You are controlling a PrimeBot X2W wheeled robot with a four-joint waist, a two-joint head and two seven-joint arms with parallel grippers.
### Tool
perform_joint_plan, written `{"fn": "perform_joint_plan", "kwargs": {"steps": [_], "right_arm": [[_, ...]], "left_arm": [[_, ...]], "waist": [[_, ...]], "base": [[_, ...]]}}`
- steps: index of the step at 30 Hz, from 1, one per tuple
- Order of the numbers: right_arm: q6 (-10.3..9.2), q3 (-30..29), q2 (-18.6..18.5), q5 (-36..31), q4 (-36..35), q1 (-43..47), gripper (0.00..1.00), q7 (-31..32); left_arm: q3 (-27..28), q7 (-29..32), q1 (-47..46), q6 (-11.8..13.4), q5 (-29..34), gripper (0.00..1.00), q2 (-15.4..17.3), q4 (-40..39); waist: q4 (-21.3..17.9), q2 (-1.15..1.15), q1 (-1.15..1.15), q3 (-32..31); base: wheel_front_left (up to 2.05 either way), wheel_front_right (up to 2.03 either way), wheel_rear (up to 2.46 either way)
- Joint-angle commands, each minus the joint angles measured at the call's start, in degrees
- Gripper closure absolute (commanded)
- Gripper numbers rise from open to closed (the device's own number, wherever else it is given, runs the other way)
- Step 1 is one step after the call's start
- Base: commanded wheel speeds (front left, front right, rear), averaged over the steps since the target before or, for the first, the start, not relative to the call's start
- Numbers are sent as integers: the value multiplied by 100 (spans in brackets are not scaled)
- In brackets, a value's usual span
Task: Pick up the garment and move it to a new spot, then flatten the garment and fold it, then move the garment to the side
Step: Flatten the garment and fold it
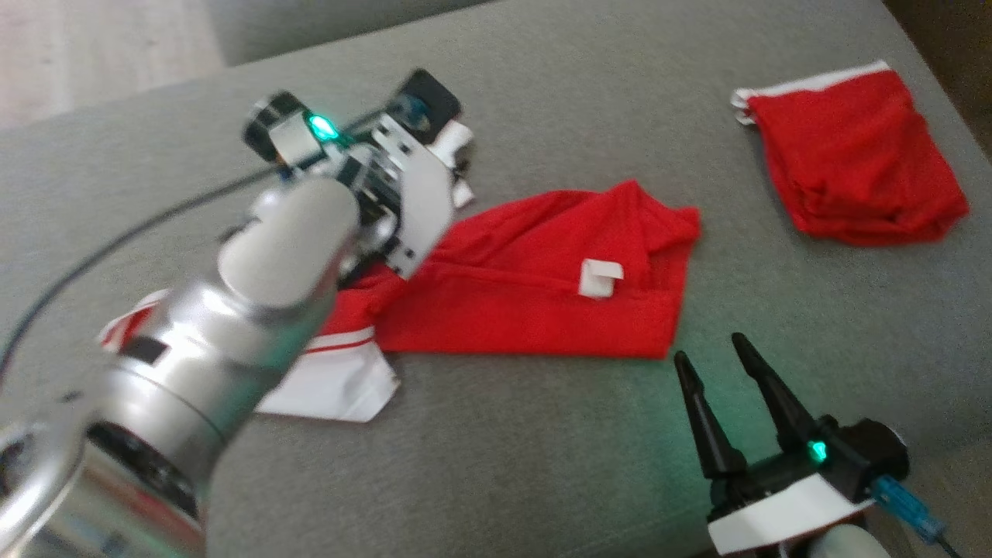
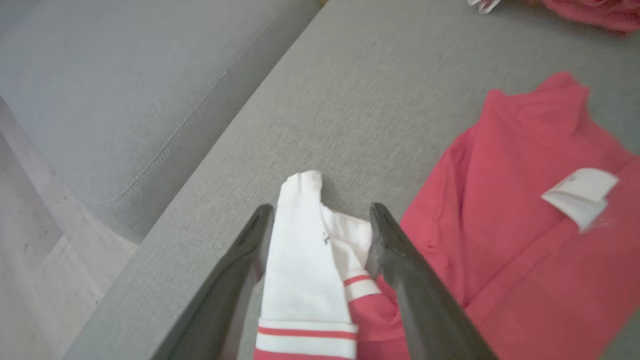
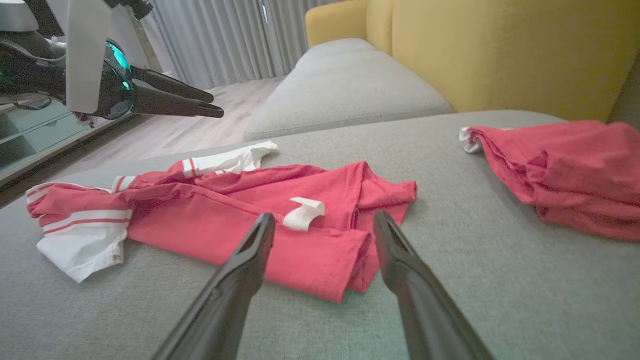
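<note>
The garment (image 1: 527, 287) is a red shirt with white, red-striped sleeves, lying crumpled across the grey sofa seat (image 1: 542, 465), a white label (image 1: 601, 277) turned up on it. In the left wrist view my left gripper (image 2: 320, 220) is open, its fingers either side of a white sleeve (image 2: 300, 260) below them. The right wrist view shows that gripper (image 3: 210, 102) hovering well above the cloth. My right gripper (image 1: 709, 349) stands open just off the shirt's near right corner, nothing between its fingers (image 3: 250, 260).
A second red garment (image 1: 852, 163), folded, lies at the seat's far right. The sofa's yellow backrest (image 3: 500, 50) rises behind it. Beyond the seat's left edge the wooden floor (image 2: 30, 250) drops away. My left forearm (image 1: 287, 232) hides part of the shirt's left side.
</note>
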Motion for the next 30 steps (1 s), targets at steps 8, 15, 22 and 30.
{"fn": "perform_joint_plan", "kwargs": {"steps": [8,15,22,30], "right_arm": [[37,350,123,171,-42,-414,0,-63],[37,376,213,240,-37,-474,0,-63],[37,387,274,282,-31,-578,0,-63],[37,370,279,280,7,-594,0,-63]], "left_arm": [[-441,331,-1121,12,-148,0,363,568],[-687,97,-1375,11,-165,0,394,1030],[-954,-88,-1635,11,54,0,398,1508],[-1197,50,-1548,11,-273,64,257,1581]], "waist": [[-851,0,-1,580],[-1125,0,-1,871],[-1238,0,-1,1086],[-1200,0,-1,1090]], "base": [[0,0,0],[0,0,0],[0,0,0],[0,0,0]]}}
